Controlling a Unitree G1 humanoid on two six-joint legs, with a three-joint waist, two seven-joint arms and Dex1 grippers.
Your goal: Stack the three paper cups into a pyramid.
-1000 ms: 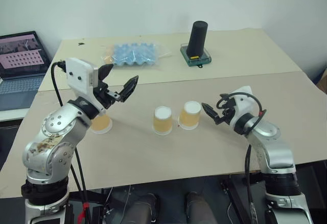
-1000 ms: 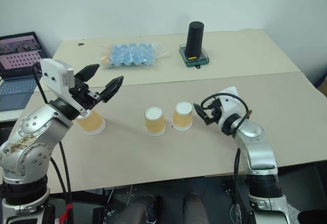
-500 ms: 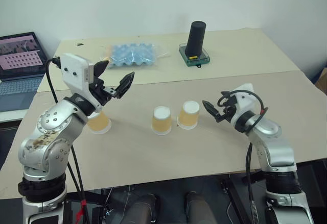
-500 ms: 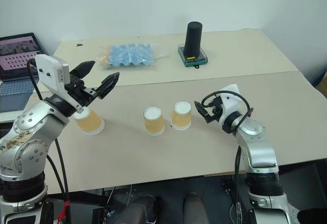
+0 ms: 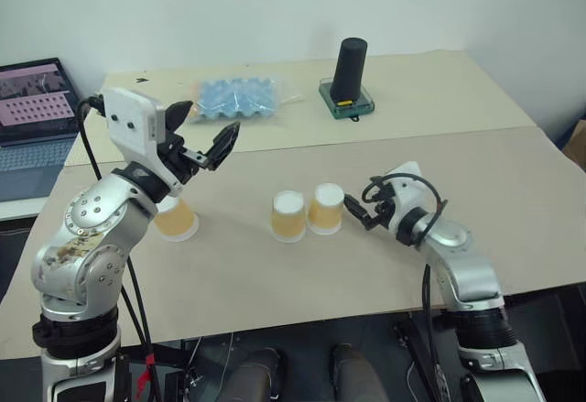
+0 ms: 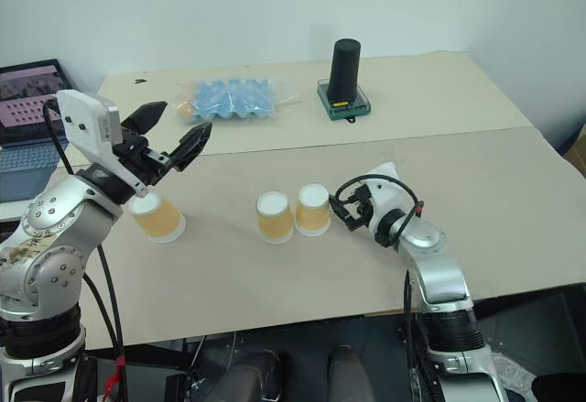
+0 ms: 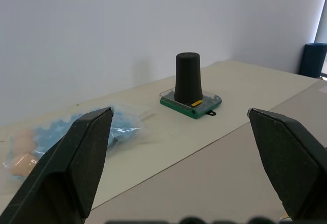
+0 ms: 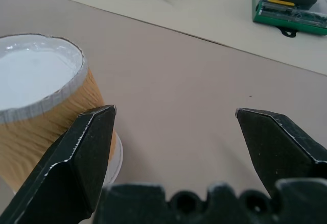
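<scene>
Three paper cups stand upside down on the tan table. The left cup (image 5: 177, 220) is partly hidden behind my left arm. The middle cup (image 5: 288, 216) and the right cup (image 5: 326, 209) stand side by side, touching or nearly so. My right gripper (image 5: 360, 207) is open, low at the right cup's right side. In the right wrist view one finger (image 8: 84, 155) lies against that cup (image 8: 38, 99), which stands outside the gap. My left gripper (image 5: 209, 127) is open and empty, raised above the left cup.
A tall black cylinder (image 5: 350, 70) on a green base (image 5: 347, 100) and a blue egg tray (image 5: 236, 96) in clear plastic stand at the table's far side. A laptop (image 5: 37, 109) sits beyond the left edge. A seam (image 5: 385, 139) runs across the tabletop.
My right gripper has moved left and slightly down to the right cup. That cup has slid left up against the middle cup. The left arm has moved slightly up and to the left.
</scene>
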